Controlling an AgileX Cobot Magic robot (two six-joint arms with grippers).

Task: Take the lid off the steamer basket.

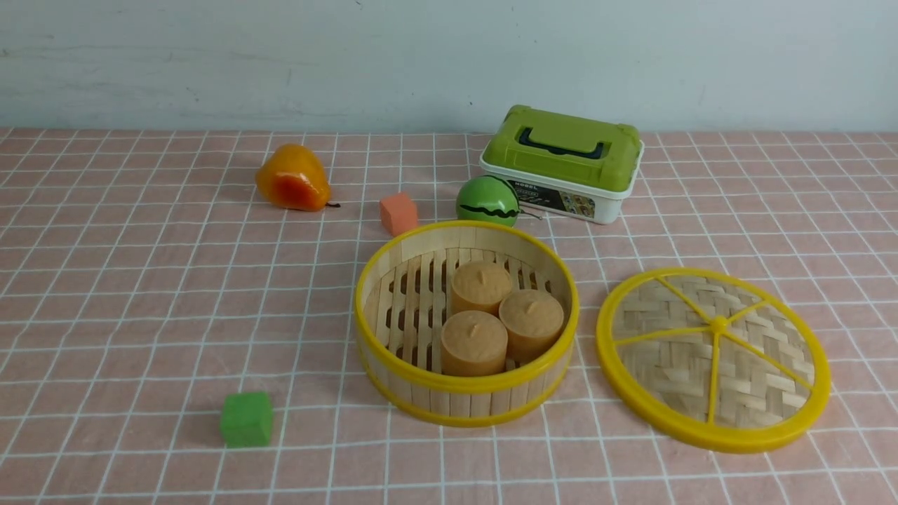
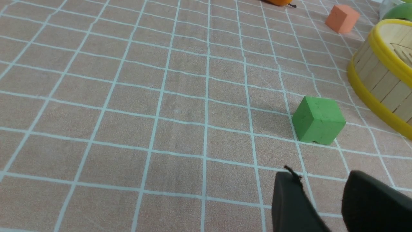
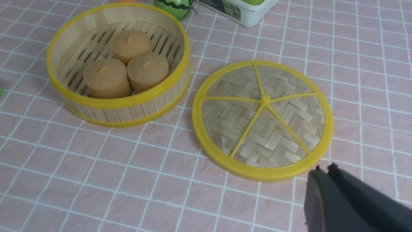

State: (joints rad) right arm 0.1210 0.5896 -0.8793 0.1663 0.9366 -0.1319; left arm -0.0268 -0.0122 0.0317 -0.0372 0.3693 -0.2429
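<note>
We judge the lid (image 1: 712, 358) already off; it lies flat on the cloth (image 1: 140, 315) just right of the steamer basket (image 1: 463, 403). Our right gripper (image 3: 325, 168) is closed and empty; our left gripper (image 2: 322, 175) is parted and empty; next we need only withdraw.

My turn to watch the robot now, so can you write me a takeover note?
Left gripper: open, empty, near the green cube.
Right gripper: shut, empty, high above the table, well clear of the lid.
The lid lies flat on the tablecloth, right of the steamer basket, not touching it.
Steamer basket: uncovered, three tan cakes inside.
Done: lid is off.
Left: nothing that shows.
</note>
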